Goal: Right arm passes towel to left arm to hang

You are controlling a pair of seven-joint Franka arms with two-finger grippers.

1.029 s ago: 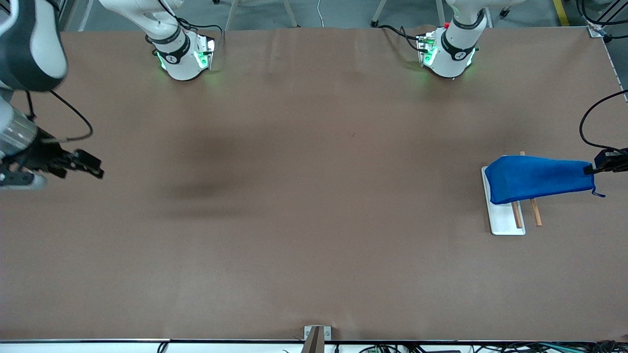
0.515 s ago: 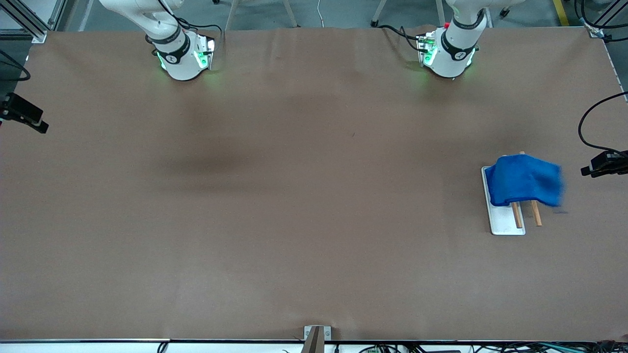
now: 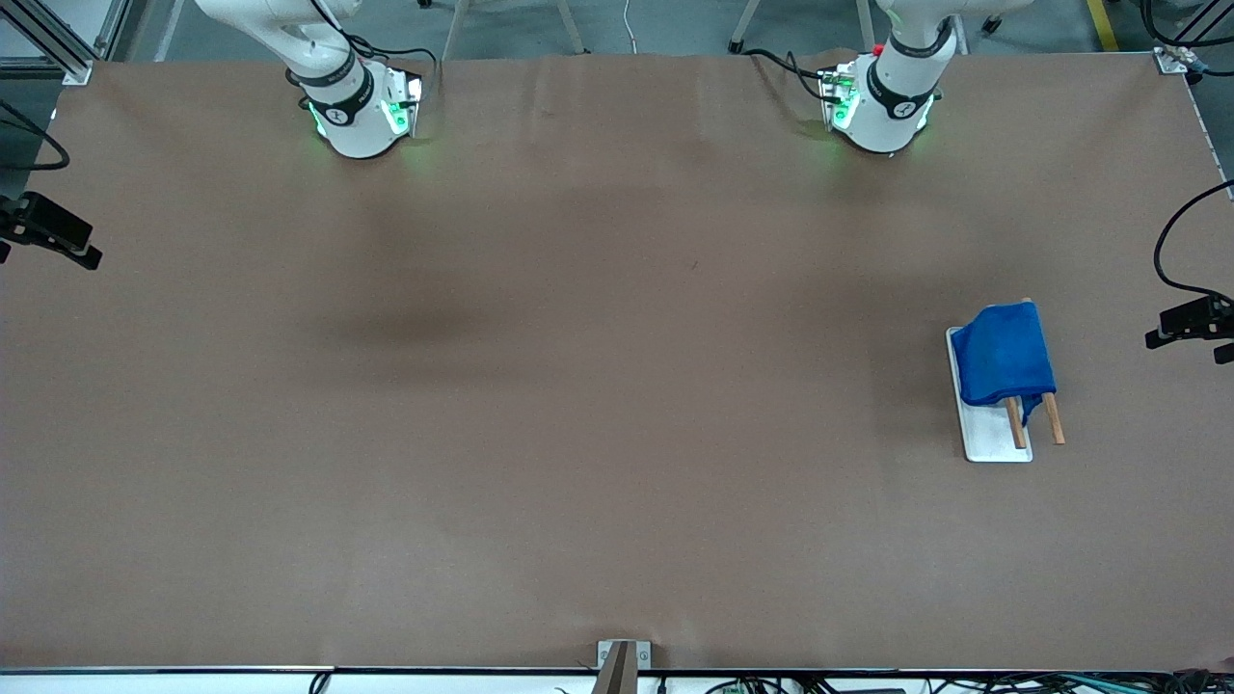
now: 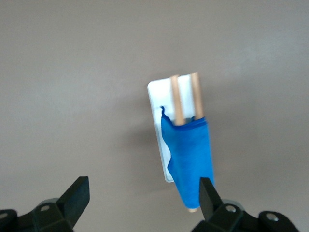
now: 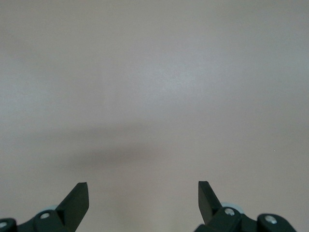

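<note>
Towel (image 3: 1003, 353) now draped over rods (image 3: 1053, 418), released; both pincers spread, withdrawn.

The broad brown paper-covered table (image 3: 578, 405) lies bare across its middle and its whole right-arm end, so a gripper could pass freely there. The one obstacle stands toward the left arm's end: a flat white rectangular tray (image 3: 991, 439) carrying two raised wooden rods (image 3: 1053, 419), with a bright blue soft cloth towel (image 3: 1005, 355) draped over them. The rod ends nearer the front camera stick out uncovered. How high the rods stand cannot be told. The open left gripper (image 4: 140, 198) hangs up in the air, apart from the towel (image 4: 190, 154). The right gripper (image 5: 142, 198), also spread, waits over bare table.
</note>
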